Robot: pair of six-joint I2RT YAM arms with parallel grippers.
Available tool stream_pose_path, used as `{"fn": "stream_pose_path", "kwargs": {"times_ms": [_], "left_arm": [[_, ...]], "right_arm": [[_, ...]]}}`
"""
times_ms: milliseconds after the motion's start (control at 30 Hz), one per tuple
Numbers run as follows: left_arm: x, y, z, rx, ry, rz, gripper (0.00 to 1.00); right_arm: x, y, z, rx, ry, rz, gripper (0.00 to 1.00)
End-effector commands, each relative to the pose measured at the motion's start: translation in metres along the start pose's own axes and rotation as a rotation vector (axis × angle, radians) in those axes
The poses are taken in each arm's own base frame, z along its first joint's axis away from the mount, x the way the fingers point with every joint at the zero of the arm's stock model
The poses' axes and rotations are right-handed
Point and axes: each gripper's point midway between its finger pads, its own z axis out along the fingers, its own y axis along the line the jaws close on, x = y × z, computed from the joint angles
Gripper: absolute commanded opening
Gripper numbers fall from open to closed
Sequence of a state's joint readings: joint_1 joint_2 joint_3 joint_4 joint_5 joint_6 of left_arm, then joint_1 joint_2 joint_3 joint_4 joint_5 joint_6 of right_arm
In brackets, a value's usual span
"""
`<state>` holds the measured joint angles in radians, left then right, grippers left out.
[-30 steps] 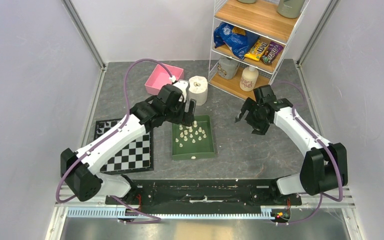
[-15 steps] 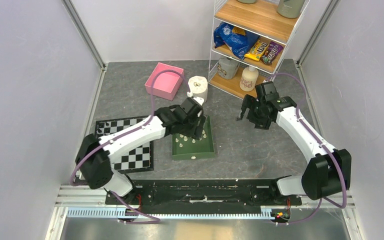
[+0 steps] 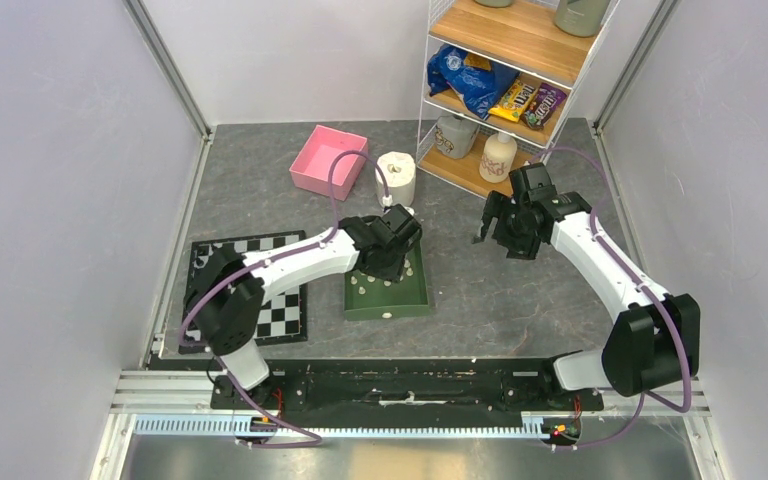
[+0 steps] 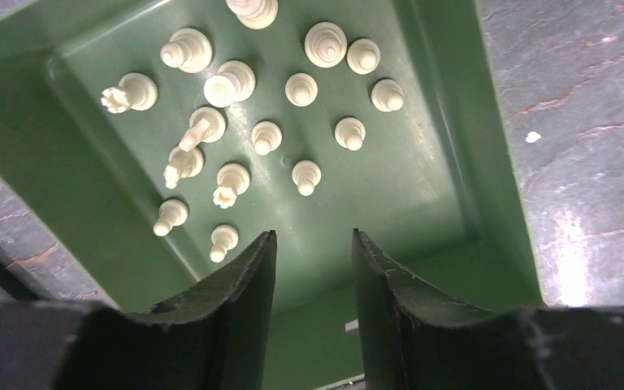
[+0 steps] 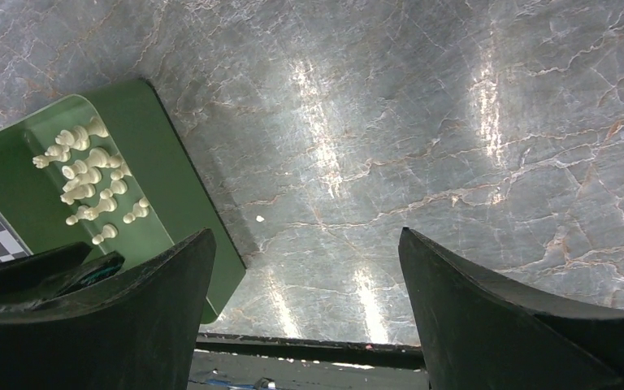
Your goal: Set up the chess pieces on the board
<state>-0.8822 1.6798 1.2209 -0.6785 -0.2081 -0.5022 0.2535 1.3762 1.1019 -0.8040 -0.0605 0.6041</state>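
Several cream-white chess pieces [image 4: 266, 136] stand and lie in a green tray [image 3: 419, 297]; they also show in the right wrist view [image 5: 89, 177]. The checkered board [image 3: 282, 308] lies left of the tray, partly hidden by my left arm. My left gripper [image 4: 313, 244] hangs over the tray's far end, open and empty, a narrow gap between its fingers, just short of the nearest pieces. In the top view the left gripper [image 3: 392, 252] hides part of the tray. My right gripper [image 5: 307, 244] is wide open and empty above bare table right of the tray, and shows in the top view [image 3: 505, 232].
A pink box [image 3: 328, 160] and a white paper roll [image 3: 396, 178] stand behind the tray. A wire shelf rack [image 3: 505, 90] with snacks and bottles stands at the back right. One small white knob sits on the tray's near wall [image 3: 386, 314].
My left arm has lowered its gripper over the tray's far end. My right gripper has stayed almost in place.
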Motion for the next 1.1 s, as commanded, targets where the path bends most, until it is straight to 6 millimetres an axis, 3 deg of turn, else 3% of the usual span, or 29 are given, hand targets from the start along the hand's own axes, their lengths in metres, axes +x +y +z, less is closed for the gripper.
{"fn": "stream_pose_path", "kwargs": {"times_ms": [0,167,567,1067], "left_arm": [[-0.009,-0.011,0.013,0.01,-0.007,-0.046,0.45],[-0.004,-0.01,0.025,-0.013,0.016,-0.05,0.44],[-0.018,-0.015,0.034,-0.018,-0.017,-0.044,0.4],[-0.016,-0.005,0.033,-0.057,-0.025,-0.059,0.38]], "right_arm": [[-0.004,0.006,-0.003,-0.023,-0.012,0.002,0.91],[-0.001,0.004,-0.002,-0.018,-0.006,0.006,0.91],[0.003,0.002,0.003,-0.011,0.013,0.006,0.91],[0.003,0.002,0.005,-0.008,0.016,0.007,0.91]]}}
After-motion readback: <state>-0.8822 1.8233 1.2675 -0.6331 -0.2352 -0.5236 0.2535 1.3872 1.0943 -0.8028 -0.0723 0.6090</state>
